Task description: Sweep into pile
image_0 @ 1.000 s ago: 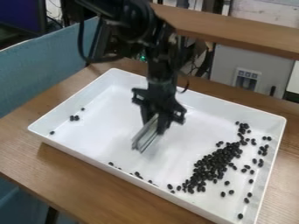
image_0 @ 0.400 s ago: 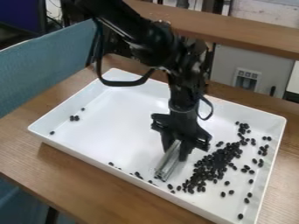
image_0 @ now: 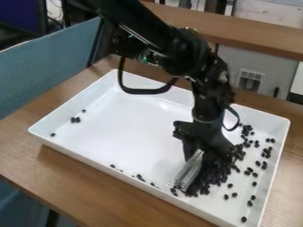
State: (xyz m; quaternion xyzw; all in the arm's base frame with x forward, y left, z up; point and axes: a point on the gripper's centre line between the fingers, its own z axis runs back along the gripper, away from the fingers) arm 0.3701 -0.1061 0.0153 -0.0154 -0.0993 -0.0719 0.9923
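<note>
The gripper (image_0: 203,158) hangs low over the right front part of the white tray (image_0: 142,128), shut on a silvery flat sweeping tool (image_0: 188,172). The tool's lower edge is down at the left side of the black bean pile (image_0: 219,174), and the gripper hides part of that pile. The beans run from near the tray's front wall up toward its right back corner. Loose beans (image_0: 258,163) lie to the right of the pile, several more (image_0: 139,177) along the front wall, and a few (image_0: 75,119) near the left end.
The tray's raised walls surround the work, and it stands on a brown wooden table (image_0: 77,177). A blue-grey partition (image_0: 47,62) rises at the left. Behind the tray are a wooden ledge (image_0: 254,33) and a grey cabinet (image_0: 269,73).
The gripper and its tool have moved right and toward the front of the tray, from the middle to the pile's left edge. The arm stretches farther over the tray.
</note>
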